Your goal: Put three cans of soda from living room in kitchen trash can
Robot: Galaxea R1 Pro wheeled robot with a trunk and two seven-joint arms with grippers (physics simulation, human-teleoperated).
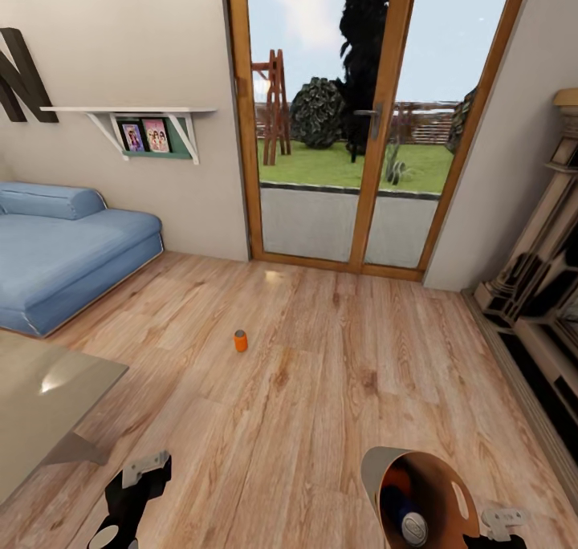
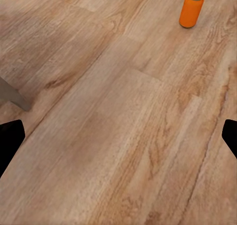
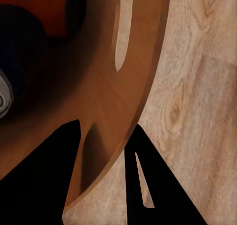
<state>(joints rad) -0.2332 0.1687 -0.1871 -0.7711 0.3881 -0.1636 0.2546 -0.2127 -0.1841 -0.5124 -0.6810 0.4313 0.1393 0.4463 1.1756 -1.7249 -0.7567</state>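
The round copper-brown bin (image 1: 429, 493) sits tilted at the right arm, its thin rim (image 3: 143, 94) pinched between the right jaws' dark fingers (image 3: 148, 185); a dark blue can (image 1: 409, 523) with a silvery top and an orange can (image 1: 397, 478) lie inside. The left gripper (image 2: 118, 141) hangs over the light wood-plank floor (image 1: 321, 388), jaws wide, holding nothing. A small orange soda can (image 1: 240, 340) stands upright, well ahead of those jaws
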